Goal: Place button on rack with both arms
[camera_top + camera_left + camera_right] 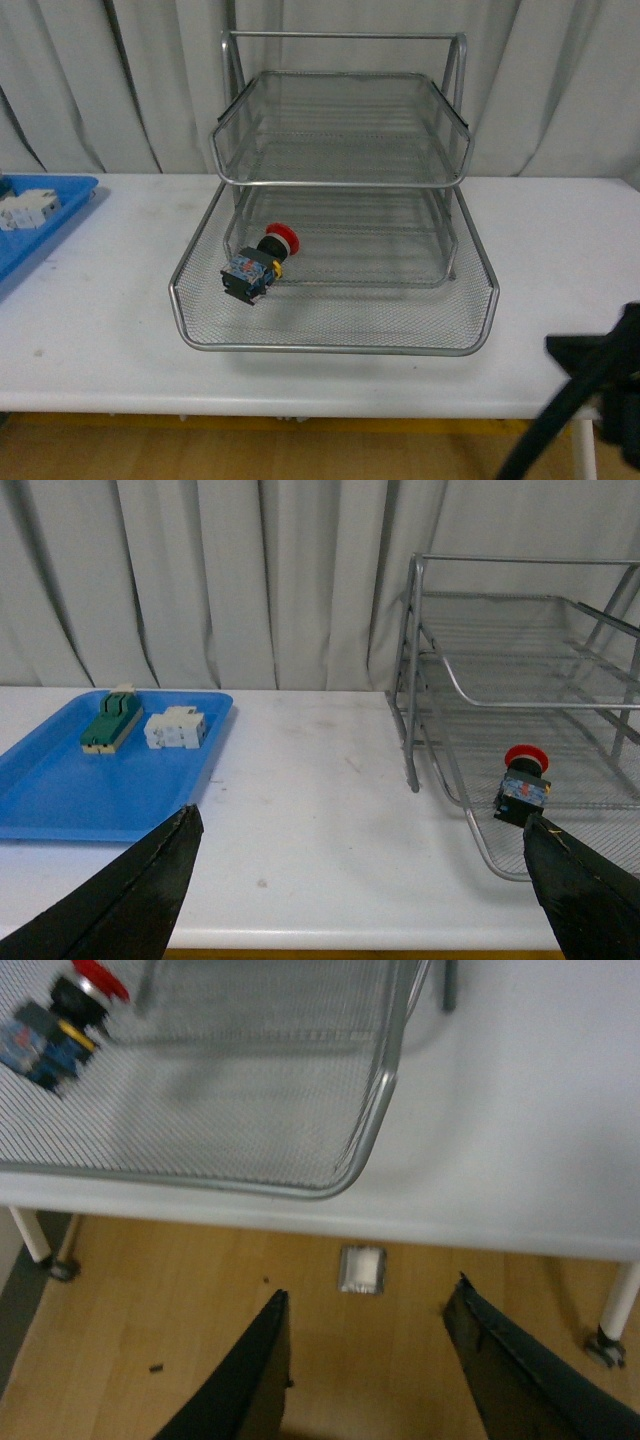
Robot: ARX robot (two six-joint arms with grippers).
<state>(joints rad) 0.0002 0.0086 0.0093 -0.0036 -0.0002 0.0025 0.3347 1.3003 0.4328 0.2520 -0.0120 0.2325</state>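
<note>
On the rack (330, 348), bottom tier, lies the button (258, 262); left gripper (360, 820) gapes wide, right gripper (370, 1292) is half open, both empty.

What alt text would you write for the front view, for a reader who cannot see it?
A red-capped button lies on its side in the bottom tier of a silver wire-mesh rack, near its front left. The rack stands on a white table, with a blue tray at the picture's left edge.
</note>
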